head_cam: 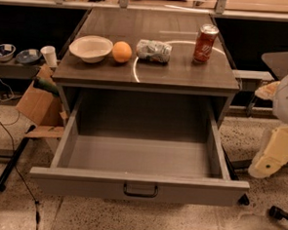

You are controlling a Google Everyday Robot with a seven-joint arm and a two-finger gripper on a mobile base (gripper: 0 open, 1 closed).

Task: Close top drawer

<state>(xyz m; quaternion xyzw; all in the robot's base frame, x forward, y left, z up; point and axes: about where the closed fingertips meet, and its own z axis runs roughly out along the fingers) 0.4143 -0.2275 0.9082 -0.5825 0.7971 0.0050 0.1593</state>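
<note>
Gripper, apparently far right, apart from pulled-out top drawer; whether open, cannot tell.

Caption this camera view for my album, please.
Top drawer open, empty, under bowl, orange, crushed can, red can; pincer hangs right of it.

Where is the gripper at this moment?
In the camera view, the gripper hangs at the right edge, low beside the pulled-out top drawer, well apart from its handle.

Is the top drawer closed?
No, the top drawer is pulled out; the tool is not in view, only the arm at right.
</note>
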